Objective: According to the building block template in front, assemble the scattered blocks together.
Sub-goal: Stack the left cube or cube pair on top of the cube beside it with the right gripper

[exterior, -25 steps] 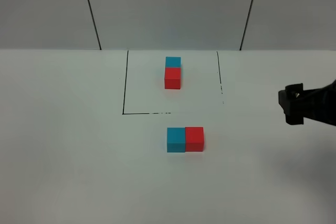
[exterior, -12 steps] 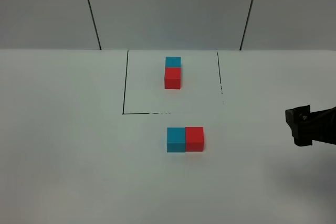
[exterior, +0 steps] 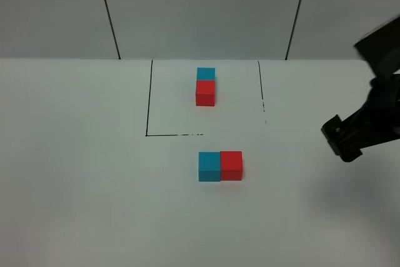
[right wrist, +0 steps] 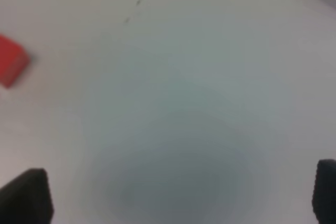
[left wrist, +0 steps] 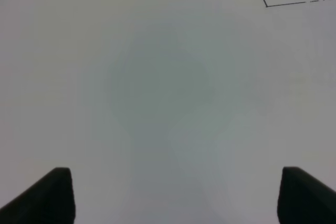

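The template is a cyan-blue cube [exterior: 205,74] joined to a red cube [exterior: 205,92] inside a thin black outline [exterior: 149,101] at the back middle. The scattered cyan-blue cube [exterior: 209,166] and red cube [exterior: 231,165] stand side by side, touching, just in front of the outline. My right gripper [exterior: 342,139] hovers at the right, well apart from the cubes. It is open and empty in the right wrist view [right wrist: 178,198], where a blurred red cube [right wrist: 10,66] shows at the edge. My left gripper [left wrist: 176,198] is open and empty over bare table.
The white table [exterior: 81,204] meets a grey panelled wall [exterior: 200,10] at the back. A corner of the black outline [left wrist: 266,6] shows in the left wrist view. The left arm is out of the exterior high view.
My right gripper first sank toward the right edge, then swung back up and a little left, with more of the arm showing above it. The cubes have not moved.
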### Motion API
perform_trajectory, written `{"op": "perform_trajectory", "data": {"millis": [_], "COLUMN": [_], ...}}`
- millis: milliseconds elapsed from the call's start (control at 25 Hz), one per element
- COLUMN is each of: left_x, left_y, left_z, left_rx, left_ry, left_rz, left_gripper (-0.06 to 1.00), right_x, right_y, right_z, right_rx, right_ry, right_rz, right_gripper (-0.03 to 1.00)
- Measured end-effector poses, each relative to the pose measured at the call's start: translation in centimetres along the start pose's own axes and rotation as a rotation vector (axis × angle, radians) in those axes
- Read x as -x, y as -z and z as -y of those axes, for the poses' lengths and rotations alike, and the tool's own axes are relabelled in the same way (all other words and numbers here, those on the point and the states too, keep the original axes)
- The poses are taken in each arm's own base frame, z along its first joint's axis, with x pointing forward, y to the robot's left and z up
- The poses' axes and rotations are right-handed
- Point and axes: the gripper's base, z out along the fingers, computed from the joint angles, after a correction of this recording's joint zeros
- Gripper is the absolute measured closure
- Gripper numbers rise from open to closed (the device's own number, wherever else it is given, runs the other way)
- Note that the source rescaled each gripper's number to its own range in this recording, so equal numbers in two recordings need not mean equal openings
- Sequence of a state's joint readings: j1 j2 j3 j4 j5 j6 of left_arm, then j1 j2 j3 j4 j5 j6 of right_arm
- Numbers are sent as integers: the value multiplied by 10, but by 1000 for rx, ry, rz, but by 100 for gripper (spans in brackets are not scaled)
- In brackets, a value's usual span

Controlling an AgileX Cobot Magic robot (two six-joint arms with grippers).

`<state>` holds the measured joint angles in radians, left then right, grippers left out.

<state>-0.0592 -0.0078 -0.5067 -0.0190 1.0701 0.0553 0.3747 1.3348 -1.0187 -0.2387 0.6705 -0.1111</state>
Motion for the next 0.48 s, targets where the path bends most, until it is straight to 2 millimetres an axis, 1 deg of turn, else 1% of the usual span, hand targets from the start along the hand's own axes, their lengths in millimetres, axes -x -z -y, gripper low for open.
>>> {"op": "perform_trajectory", "data": {"millis": [80,160,200,280,360,440,480], "left_x": [0,0,0,0,0,0,0], "left_y": [0,0,0,0,0,0,0], "left_z": [0,0,0,0,0,0,0], "left_rx": [0,0,0,0,0,0,0], "left_ry": [0,0,0,0,0,0,0], "left_rz": [0,0,0,0,0,0,0], "left_gripper": [26,26,26,26,26,26,26], "right_x": [14,27,35,48,60,68,73], "right_y": [-18,-40,-47,-69,-85,-106,-112], "right_z": [-10,-22,-28,-39,-47,-54,-56], "right_rx": [61,120,143,190,228,267,281], "right_ry": [164,302,363,457,538,603,630], "right_rz": [-49,-108,-127,-187,-242,-304,-324], "right_gripper": [-3,-3,-3,-3,-3,-3,-3]}}
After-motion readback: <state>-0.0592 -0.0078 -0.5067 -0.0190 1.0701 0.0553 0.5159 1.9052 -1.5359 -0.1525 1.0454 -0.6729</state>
